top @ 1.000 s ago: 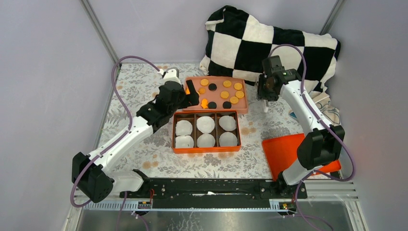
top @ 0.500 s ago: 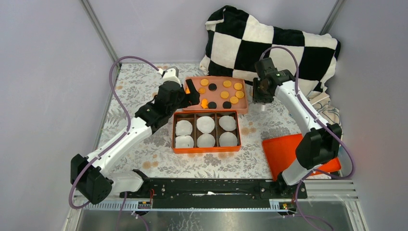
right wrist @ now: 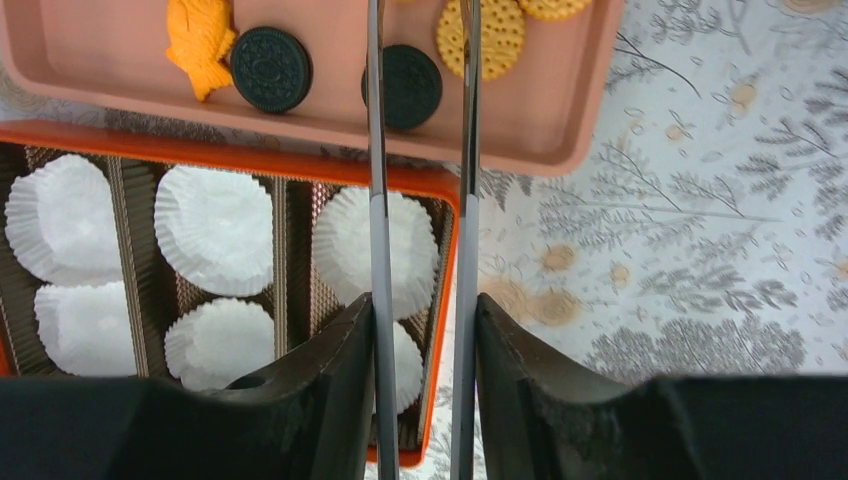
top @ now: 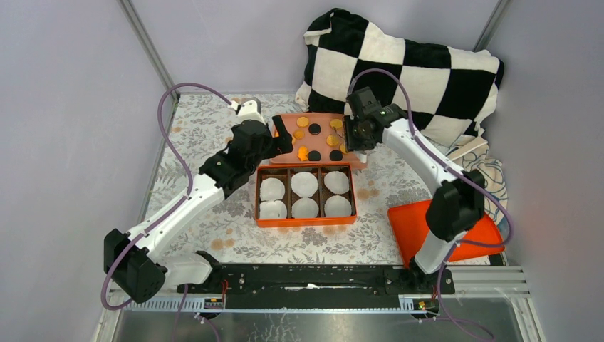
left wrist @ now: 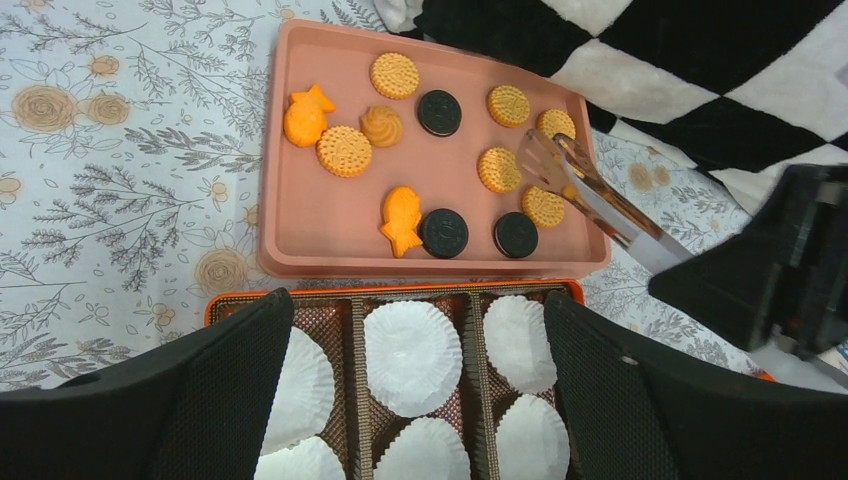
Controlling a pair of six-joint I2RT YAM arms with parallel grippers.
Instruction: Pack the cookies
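Floral-cloth worktop [top: 206,135] inside a grey-walled booth, that's the setting. So the cookies [left wrist: 344,151] are all lying flat on the pink tray [left wrist: 330,225]: mostly round yellow-orange ones, three black sandwich ones, two orange fish shapes and a little swirl. They're spread loosely, and most aren't touching each other.

The right tool [right wrist: 422,320] is clenched on a pair of metal tongs [left wrist: 600,205]. The tongs reach in from the tray's 3 o'clock side. Their tips are slightly parted and hang over the yellow cookies at that end. Can't tell if the tips are touching a cookie.

At 6 o'clock from the tray, touching its edge or just about, sits the orange box [top: 306,223]. It has three compartments, with two white paper liners [left wrist: 412,355] in each.

The left tool [left wrist: 415,320] is released, fingers spread wide with nothing between them. It hovers over the tray's 9 o'clock end and looks down on both tray and box.

Further out, a black-and-white checkered pillow [top: 399,64] leans on the back wall at about 1 o'clock from the tray. A flat orange-red panel [top: 413,221] lies at 4 o'clock from the box, under the right arm.
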